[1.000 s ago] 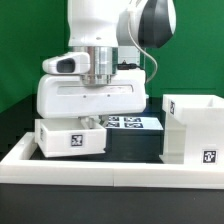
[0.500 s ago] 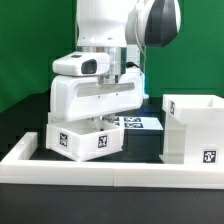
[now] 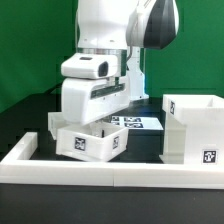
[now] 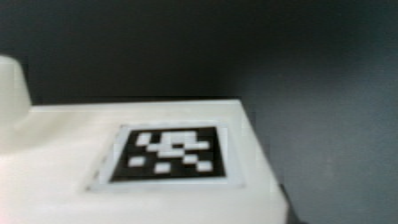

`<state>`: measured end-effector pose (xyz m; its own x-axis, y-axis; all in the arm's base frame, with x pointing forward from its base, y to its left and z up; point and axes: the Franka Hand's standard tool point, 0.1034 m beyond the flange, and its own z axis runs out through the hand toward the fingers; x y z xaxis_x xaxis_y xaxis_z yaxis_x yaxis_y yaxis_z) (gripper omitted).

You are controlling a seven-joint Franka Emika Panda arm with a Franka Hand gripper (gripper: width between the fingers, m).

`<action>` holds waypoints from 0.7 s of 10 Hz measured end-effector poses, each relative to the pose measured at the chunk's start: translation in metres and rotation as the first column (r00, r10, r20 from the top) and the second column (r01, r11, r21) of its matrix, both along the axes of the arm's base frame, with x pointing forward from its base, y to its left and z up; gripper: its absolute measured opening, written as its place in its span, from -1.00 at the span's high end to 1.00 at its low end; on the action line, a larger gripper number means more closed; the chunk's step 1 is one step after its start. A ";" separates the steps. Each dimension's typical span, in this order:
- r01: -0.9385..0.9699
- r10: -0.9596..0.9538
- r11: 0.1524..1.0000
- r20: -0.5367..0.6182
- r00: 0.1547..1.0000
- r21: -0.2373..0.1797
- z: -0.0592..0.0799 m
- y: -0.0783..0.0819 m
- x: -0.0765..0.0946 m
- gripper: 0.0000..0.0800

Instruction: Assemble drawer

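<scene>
change: the claw (image 3: pixel 97 124) and the small tray (image 3: pixel 88 143) have both swung round in the last second. The tray was square to the front wall (image 3: pixel 110 172); now it's skewed, one corner toward the wall, and shifted to the exterior view's right.
meaning: the tray follows my wrist turn, so I read it as gripped and being lined up to be set down on the bench.
claw: the fingertips dip inside the tray rim and are mostly hidden. I judge them pinched on a tray wall, not spread.
tray: directly under the claw. I can't tell if it's on the bench (image 3: pixel 140 150) or just off it.
box (image 3: pixel 195 128): well off to the side of the claw, toward the exterior view's right. Its opening faces up and nothing is touching it.
marker board (image 3: pixel 136 123): flat on the bench just past the claw, on the box side.
wrist view: blurred. A white face with one tag (image 4: pixel 173 155) sits close under the claw, dark bench beyond it.
count: 2 trays in view, 1 box, 1 marker board. Tags showing: 2 on the tray, 2 on the box. The second tray is partly hidden behind the held one, on the left.
</scene>
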<state>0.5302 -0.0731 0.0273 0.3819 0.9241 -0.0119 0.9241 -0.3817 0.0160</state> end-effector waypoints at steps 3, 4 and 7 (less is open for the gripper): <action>-0.183 0.183 0.983 -0.010 0.983 -0.017 -0.001 -0.005 -0.001 0.90; -0.213 0.213 0.977 -0.015 0.977 -0.019 -0.002 -0.007 -0.002 0.90; -0.239 0.239 0.971 -0.038 0.970 -0.010 -0.009 0.006 -0.005 0.90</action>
